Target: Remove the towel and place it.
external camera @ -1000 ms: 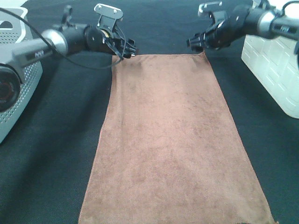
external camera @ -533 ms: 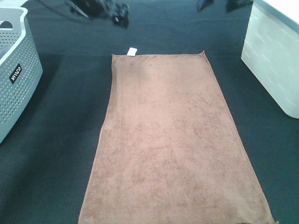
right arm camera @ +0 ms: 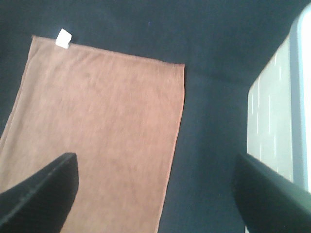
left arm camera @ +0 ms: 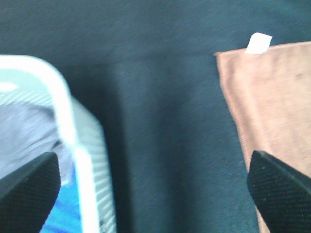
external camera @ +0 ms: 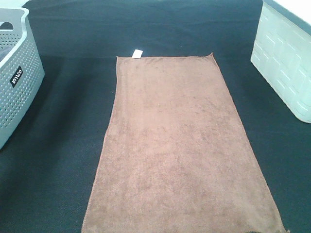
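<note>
Brown towel (external camera: 182, 145) flat mid-counter, tag (external camera: 137, 53) at far-left corner, near edge overhanging view. Both grippers, left (left arm camera: 155, 189) and right (right arm camera: 155, 194), wide open, empty, raised clear. Placement seemingly finished; nothing left.

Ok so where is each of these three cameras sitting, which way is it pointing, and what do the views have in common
Exterior high: mounted above, looking down the black cloth at the flat towel, grey basket on the left, white bin on the right; no arm shows.
Left wrist: above the basket's rim, facing down; the left gripper's fingertips show wide apart.
Right wrist: raised over the towel's far end, facing down; the right gripper is open, the bin beside it.
Shared: all three show the towel's white tag.
</note>
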Controlling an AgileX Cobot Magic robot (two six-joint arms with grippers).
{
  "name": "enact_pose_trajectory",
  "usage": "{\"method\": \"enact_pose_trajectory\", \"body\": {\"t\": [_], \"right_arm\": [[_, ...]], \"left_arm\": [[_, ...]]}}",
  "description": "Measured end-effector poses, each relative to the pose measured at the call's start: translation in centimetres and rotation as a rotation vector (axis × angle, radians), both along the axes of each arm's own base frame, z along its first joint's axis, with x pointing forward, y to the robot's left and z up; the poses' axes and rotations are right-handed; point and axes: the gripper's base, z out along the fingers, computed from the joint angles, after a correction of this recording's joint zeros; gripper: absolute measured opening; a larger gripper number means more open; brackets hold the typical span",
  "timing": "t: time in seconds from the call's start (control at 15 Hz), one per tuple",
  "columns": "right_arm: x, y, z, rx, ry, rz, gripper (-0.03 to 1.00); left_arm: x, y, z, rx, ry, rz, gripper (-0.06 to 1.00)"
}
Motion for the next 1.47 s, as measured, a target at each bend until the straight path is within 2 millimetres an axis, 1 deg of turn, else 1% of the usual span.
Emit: {"method": "enact_pose_trajectory", "body": {"t": [0.13,0.2,0.27,0.33,0.4,0.47,0.53,0.6,0.73,0.8,0.87,0.93,1.0,1.07,1.13,1.2,1.27,1.4,1.47], "right_arm": [[-0.8,-0.1,1.1,0.017,-0.015,-0.018,0.81],[-1.4,-0.1,2.0,0.028,-0.035,-0.022,0.81],[-2.4,-0.2,3.0,0.041,-0.050,-0.026,0.81],[-3.9,-0.4,4.0,0.046,-0.061,-0.031,0.81],[-5.6,-0.6,4.5,0.047,-0.055,-0.030,0.80],[-7.7,-0.8,4.6,0.047,-0.034,-0.030,0.80],[-10.2,-1.1,4.1,0.043,0.005,-0.028,0.80],[-12.9,-1.5,3.1,0.036,0.051,-0.027,0.80],[-18.4,-2.2,0.8,0.027,0.130,-0.035,0.80],[-21.5,-2.6,-0.9,0.027,0.173,-0.046,0.80],[-24.4,-3.0,-2.5,0.031,0.209,-0.065,0.80],[-26.7,-3.3,-3.6,0.037,0.220,-0.080,0.80],[-28.9,-3.6,-4.5,0.041,0.215,-0.086,0.80],[-31.9,-3.9,-5.5,0.053,0.180,-0.087,0.80],[-32.9,-4.1,-5.6,0.059,0.153,-0.086,0.80],[-35.7,-4.4,-5.8,0.080,0.071,-0.088,0.80],[-37.3,-4.6,-5.8,0.092,0.010,-0.087,0.80],[-40.4,-5.0,-6.2,0.113,-0.113,-0.081,0.80],[-41.6,-5.2,-6.4,0.119,-0.164,-0.080,0.80]], "left_arm": [[-0.5,0.5,0.8,0.023,-0.015,0.044,0.99],[-1.1,0.6,1.2,0.028,-0.010,0.049,0.99],[-1.9,0.8,1.3,0.036,0.008,0.050,0.99],[-3.1,1.0,1.7,0.045,0.026,0.051,0.99],[-4.5,1.2,1.6,0.056,0.060,0.051,0.99],[-6.3,1.5,1.5,0.064,0.095,0.051,0.99],[-8.2,1.7,0.6,0.071,0.144,0.049,0.99],[-10.2,2.0,-0.3,0.067,0.166,0.056,0.99],[-15.0,2.6,-0.5,0.050,0.144,0.078,0.99],[-17.7,2.9,-0.8,0.035,0.127,0.093,0.99],[-20.6,3.3,-0.5,0.016,0.082,0.105,0.99],[-23.5,3.6,0.0,-0.002,0.027,0.114,0.99],[-26.1,4.0,-0.1,-0.009,-0.001,0.118,0.99],[-29.8,4.5,-0.4,-0.009,-0.042,0.120,0.99],[-31.9,4.8,-0.4,-0.010,-0.081,0.120,0.99],[-34.1,5.2,-0.4,-0.017,-0.131,0.120,0.99],[-35.9,5.4,-0.6,-0.022,-0.171,0.121,0.99],[-39.4,5.9,-1.7,-0.034,-0.235,0.123,0.99],[-41.1,6.1,-2.1,-0.042,-0.274,0.125,0.99]]}}
